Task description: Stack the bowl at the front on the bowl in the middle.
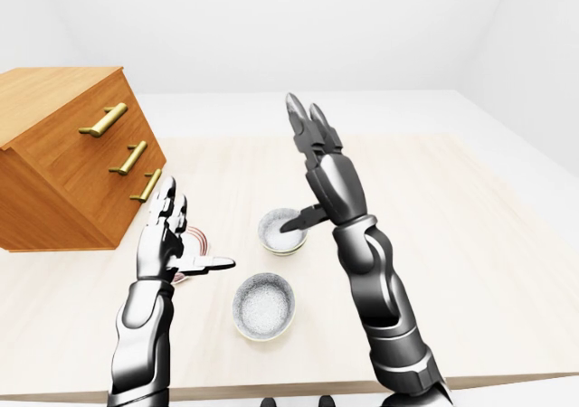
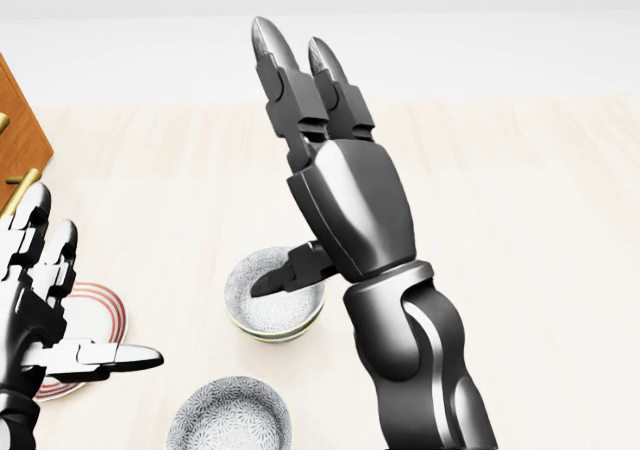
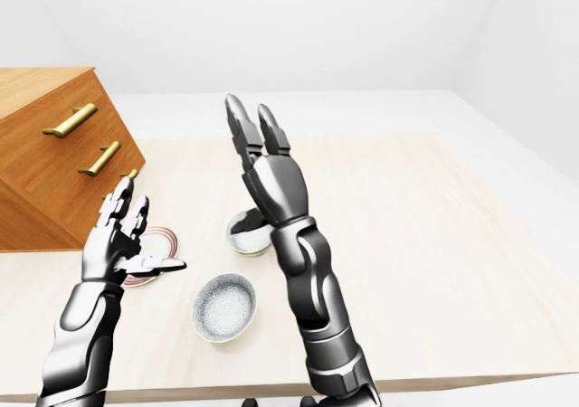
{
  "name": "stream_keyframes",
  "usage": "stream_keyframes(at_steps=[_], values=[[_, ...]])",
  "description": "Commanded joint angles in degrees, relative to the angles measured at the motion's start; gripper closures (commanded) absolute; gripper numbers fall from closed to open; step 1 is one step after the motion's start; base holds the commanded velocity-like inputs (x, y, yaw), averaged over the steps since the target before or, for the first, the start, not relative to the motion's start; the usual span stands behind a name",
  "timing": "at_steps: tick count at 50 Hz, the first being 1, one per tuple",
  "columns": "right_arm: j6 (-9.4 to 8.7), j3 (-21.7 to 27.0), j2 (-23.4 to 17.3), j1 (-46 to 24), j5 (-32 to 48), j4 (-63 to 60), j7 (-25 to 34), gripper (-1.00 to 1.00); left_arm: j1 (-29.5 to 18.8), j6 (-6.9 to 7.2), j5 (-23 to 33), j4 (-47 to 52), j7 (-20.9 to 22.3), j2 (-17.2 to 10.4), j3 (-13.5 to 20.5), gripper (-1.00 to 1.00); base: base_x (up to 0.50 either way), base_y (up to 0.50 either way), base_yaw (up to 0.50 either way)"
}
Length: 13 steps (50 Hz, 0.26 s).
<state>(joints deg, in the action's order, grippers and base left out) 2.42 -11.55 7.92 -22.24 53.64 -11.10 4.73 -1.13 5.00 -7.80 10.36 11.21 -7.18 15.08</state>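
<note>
A grey speckled bowl (image 1: 264, 306) sits lowest in the left-eye view, near the table's bottom edge. Above it stands a second speckled bowl (image 1: 280, 231) with a pale rim. A red-ringed plate (image 2: 98, 316) lies at the left, partly hidden by my left hand. My right hand (image 1: 299, 165) is raised and open, its fingers pointing up and its thumb hanging over the second bowl without holding it. Left of the lowest bowl, my left hand (image 1: 195, 230) is open, thumb pointing right, with nothing in it.
A wooden chest of drawers (image 1: 63, 154) with brass handles stands on the light wooden table (image 1: 470, 244) at the left. The table's near edge (image 1: 507, 376) runs along the bottom of the view. White floor and walls lie beyond.
</note>
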Motion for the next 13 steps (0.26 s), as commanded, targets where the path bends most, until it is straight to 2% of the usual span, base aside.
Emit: stream_keyframes(at_steps=[1, 4, 5, 13], values=[[-5.72, 4.28, -3.52, 5.02, -12.93, -12.52, 3.99, -1.0, -0.11, 0.0, -0.2, 1.57, -0.68, 0.38, -0.37, -1.0, 0.0, 0.0, 0.0], [-7.42, 6.01, -5.1, 7.36, -18.03, -16.5, 3.91, -1.0, -0.14, 0.0, -0.68, 2.44, -1.01, 0.44, -0.21, -1.0, 0.0, 0.0, 0.0], [-7.42, 7.1, -5.58, 9.4, -22.23, -19.27, 4.61, -1.0, -0.23, 0.0, -0.88, 2.88, -1.25, 0.53, -0.22, -1.0, 0.0, 0.0, 0.0], [-7.42, 11.93, -9.23, 15.2, -31.35, -27.11, 2.56, -1.0, 0.75, 0.0, -2.34, 7.0, -1.67, 0.88, 0.22, -1.0, 0.0, 0.0, 0.0]])
